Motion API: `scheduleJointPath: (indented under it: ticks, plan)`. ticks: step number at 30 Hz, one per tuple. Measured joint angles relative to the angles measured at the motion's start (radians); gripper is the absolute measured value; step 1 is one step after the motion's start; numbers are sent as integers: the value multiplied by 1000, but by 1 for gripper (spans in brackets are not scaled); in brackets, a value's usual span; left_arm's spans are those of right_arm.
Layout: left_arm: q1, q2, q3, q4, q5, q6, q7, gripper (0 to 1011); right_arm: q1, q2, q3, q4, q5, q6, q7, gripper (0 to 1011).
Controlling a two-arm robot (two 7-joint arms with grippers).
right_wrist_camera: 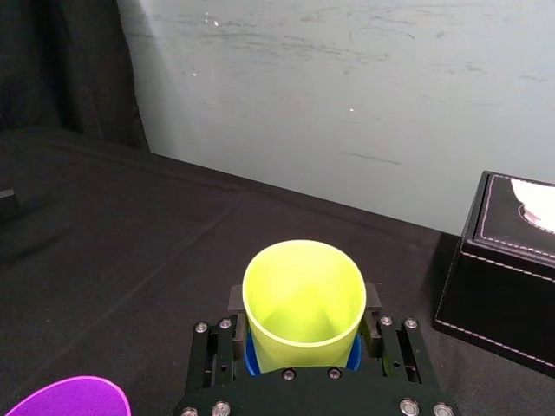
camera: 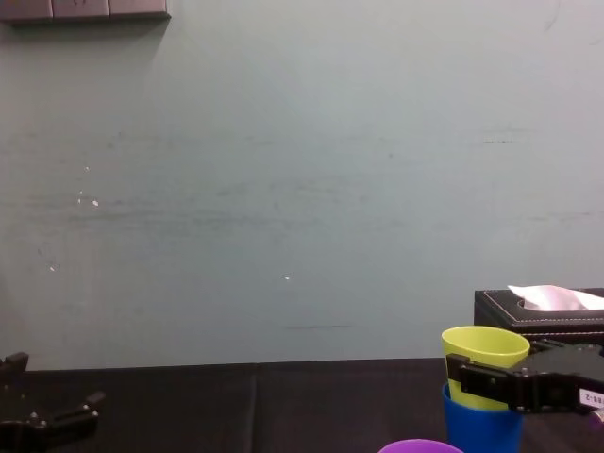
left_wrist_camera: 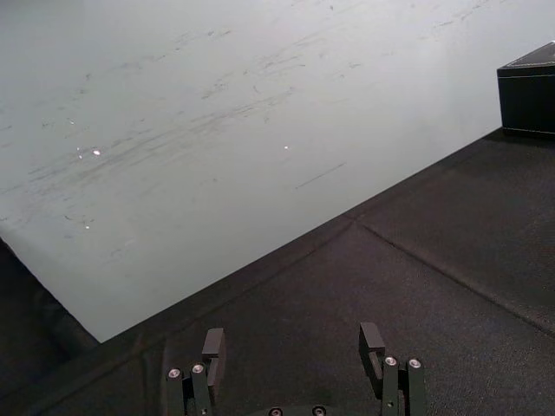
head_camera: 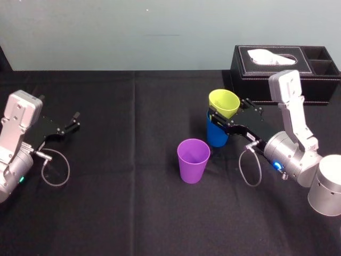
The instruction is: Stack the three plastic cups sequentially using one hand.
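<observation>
The yellow-green cup (head_camera: 224, 102) sits tilted and partly down inside the blue cup (head_camera: 216, 136), which stands on the black cloth right of centre. My right gripper (head_camera: 229, 110) is shut on the yellow-green cup, one finger on each side of it just above the blue rim. The right wrist view shows the yellow-green cup (right_wrist_camera: 303, 303) between the fingers (right_wrist_camera: 236, 301), with the blue cup's rim (right_wrist_camera: 251, 355) beneath. The purple cup (head_camera: 193, 160) stands upright and alone, to the front left of the blue one. My left gripper (head_camera: 74, 121) rests open at the far left.
A black tissue box (head_camera: 287, 74) stands at the back right, just behind my right arm. The pale wall (head_camera: 160, 32) runs along the table's far edge. Bare black cloth (head_camera: 122, 160) lies between the purple cup and my left arm.
</observation>
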Motion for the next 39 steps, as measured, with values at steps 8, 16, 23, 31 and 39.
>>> scheduleJointPath:
  ticks: [8, 16, 23, 31, 39]
  plan:
    - [0, 0, 0, 0, 0, 0, 0, 1011, -1, -1, 0, 0, -2, -1, -3, 742]
    - [0, 0, 0, 0, 0, 0, 0, 1011, -1, 0, 0, 0, -1, -1, -4, 893]
    - [0, 0, 0, 0, 0, 0, 0, 1011, -1, 0, 1, 0, -1, -1, -4, 1003]
    - [0, 0, 0, 0, 0, 0, 0, 1011, -1, 0, 1, 0, 1, -1, -4, 1003]
    - [0, 0, 0, 0, 0, 0, 0, 1011, -16, 9, 9, -34, 2, -28, 7, 1003]
